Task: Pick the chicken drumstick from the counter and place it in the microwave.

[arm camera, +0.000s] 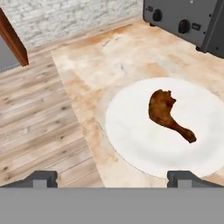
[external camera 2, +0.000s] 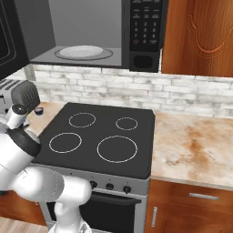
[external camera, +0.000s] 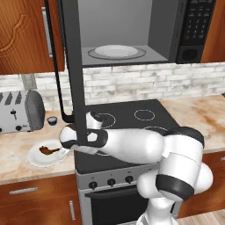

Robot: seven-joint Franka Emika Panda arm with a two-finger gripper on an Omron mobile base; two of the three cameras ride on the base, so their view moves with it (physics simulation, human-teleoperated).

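Gripper has fingers spread wide, nothing btwn them, hovering over the plate at the counter edge. Drumstick lies on the plate, thick end up-left in hand view, thin end toward lower right. Farther back: toaster on the counter left of the stove, microwave above w/ door open.

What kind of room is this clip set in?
A simulated home kitchen, apparently: a black stovetop with ring burners, an open microwave mounted above it, and a silver toaster on the stone counter.
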